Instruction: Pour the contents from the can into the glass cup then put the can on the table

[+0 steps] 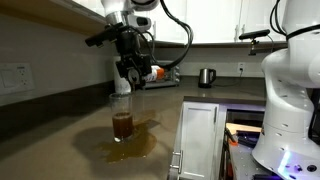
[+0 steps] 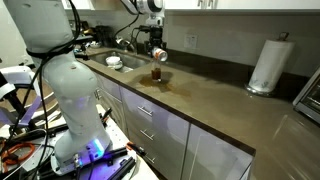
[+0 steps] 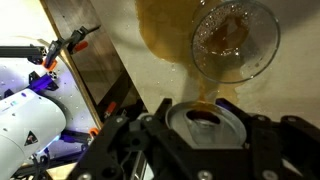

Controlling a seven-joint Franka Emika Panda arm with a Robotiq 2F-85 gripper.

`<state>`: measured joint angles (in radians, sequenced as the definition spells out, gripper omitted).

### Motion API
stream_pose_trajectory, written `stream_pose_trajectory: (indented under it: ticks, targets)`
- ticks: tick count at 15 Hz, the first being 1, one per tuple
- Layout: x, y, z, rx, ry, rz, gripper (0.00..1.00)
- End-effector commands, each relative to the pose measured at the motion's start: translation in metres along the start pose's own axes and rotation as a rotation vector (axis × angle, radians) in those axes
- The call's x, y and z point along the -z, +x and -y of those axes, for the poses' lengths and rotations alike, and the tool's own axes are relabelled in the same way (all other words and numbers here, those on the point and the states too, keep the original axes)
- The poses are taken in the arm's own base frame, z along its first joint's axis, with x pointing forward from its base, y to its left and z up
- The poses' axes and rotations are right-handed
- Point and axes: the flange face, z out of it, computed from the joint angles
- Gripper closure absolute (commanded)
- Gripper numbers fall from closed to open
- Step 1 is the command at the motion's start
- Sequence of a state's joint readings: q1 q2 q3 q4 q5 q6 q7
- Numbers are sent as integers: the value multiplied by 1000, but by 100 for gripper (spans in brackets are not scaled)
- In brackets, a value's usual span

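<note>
The gripper [image 1: 135,70] was clamped on the can [image 3: 208,122] and held it tipped, mouth toward the glass cup [image 1: 122,124], so the drink would fall inside. In the wrist view the cup lay at one o'clock from the can. It stood part full on the table [image 1: 60,130]. A brown puddle [image 1: 135,148] ringed its base, so some liquid had probably missed. A kettle [image 1: 206,77] stood well apart at two o'clock.
</note>
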<state>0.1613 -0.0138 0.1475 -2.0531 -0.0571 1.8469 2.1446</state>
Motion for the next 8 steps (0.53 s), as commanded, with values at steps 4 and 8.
stream_pose_trajectory:
  ticks: [4, 8]
  targets:
    - [13, -5, 21, 9, 15, -10, 75]
    - [16, -6, 32, 10, 23, -10, 75]
